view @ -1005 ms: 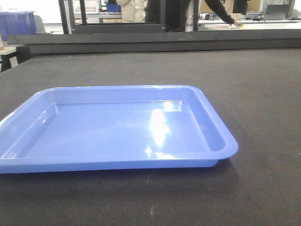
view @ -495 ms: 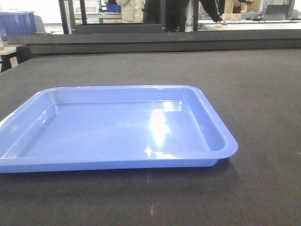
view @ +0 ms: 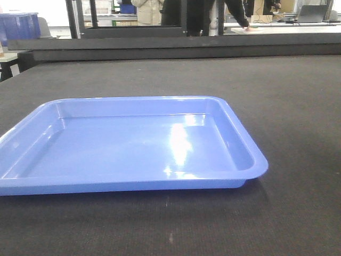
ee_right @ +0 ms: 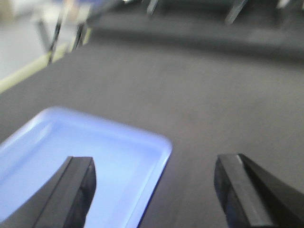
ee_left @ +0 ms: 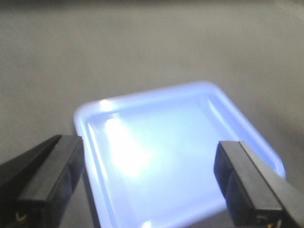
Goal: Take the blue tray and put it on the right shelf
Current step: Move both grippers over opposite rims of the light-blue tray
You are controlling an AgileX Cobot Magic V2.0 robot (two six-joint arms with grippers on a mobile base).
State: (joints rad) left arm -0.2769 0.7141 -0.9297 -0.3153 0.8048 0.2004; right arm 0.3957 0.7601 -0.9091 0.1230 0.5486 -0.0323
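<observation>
The blue tray lies flat and empty on the dark table, near the front left. In the left wrist view the blue tray sits below my left gripper, which is open; its left finger hangs over the tray's left rim. In the right wrist view my right gripper is open above the blue tray's right rim, with one finger over the tray and the other over the table. No gripper shows in the front view. The right shelf is out of view.
The dark textured table stretches back to a raised black rail. A dark-blue bin stands at the far left. People stand at benches behind a black frame.
The tray has not moved. A person at the back right bench has shifted an arm.
</observation>
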